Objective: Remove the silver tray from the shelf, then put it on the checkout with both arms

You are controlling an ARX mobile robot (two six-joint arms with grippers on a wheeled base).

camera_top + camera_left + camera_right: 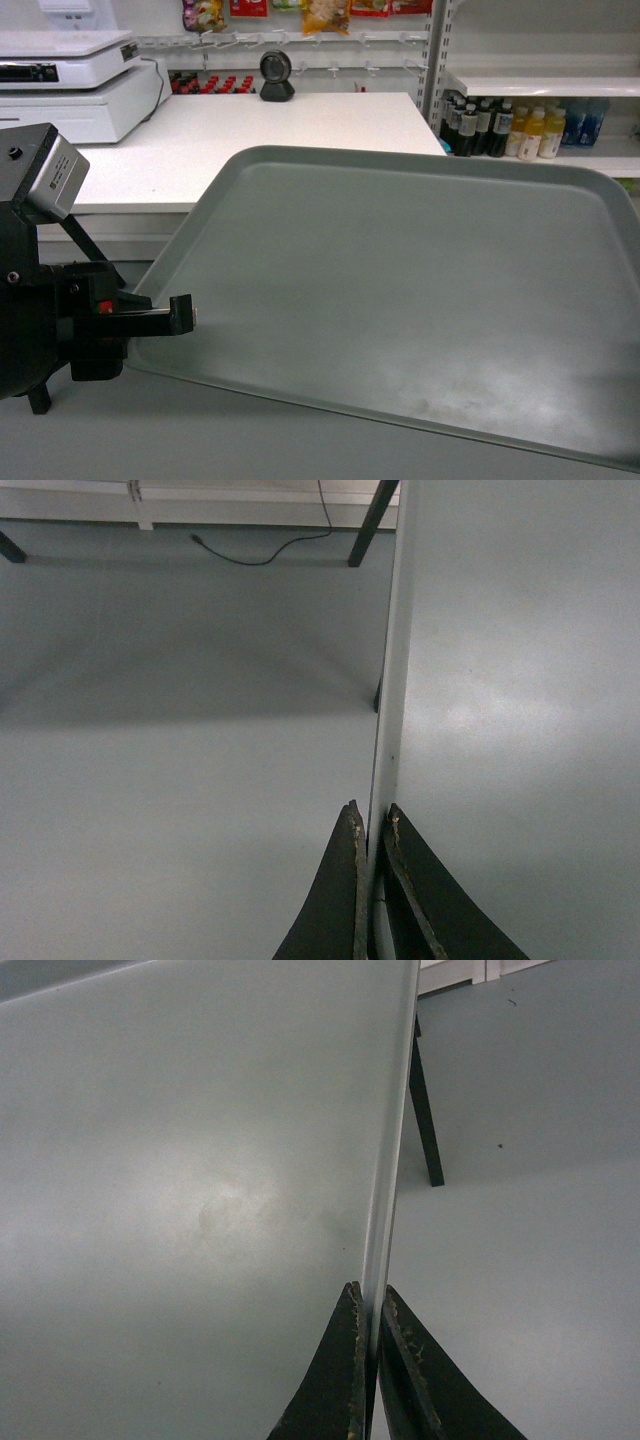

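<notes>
Step in hand: You are mid-carry. The silver tray [400, 300] is off the shelf [540, 82] and hangs in the air between both arms, short of the checkout desk [250, 140].
Left claw: The left claw [180, 315] pinches the tray's left rim; in the left wrist view its two fingers [340, 900] sit pressed on either side of the thin edge.
Right claw: The right claw [368, 1380] lies outside the head view, but its own camera shows it clamped on the opposite rim the same way.
Tray attitude: It looks slightly tilted in the head view, far edge higher than the near one.
Next move: By my reading, you need to carry it forward and a little left, both arms moving together at matched height, then lower it flat.
Edges: The desk's front edge lies just beyond the tray's far left corner; lift that rim clear before advancing.
Open room: The desk's middle looks bare. The white register [70, 80] stands at far left and the black scanner [277, 77] at the back, well apart from the likely landing spot.
Risk: Thin rim grips could slip if one arm leads.
</notes>
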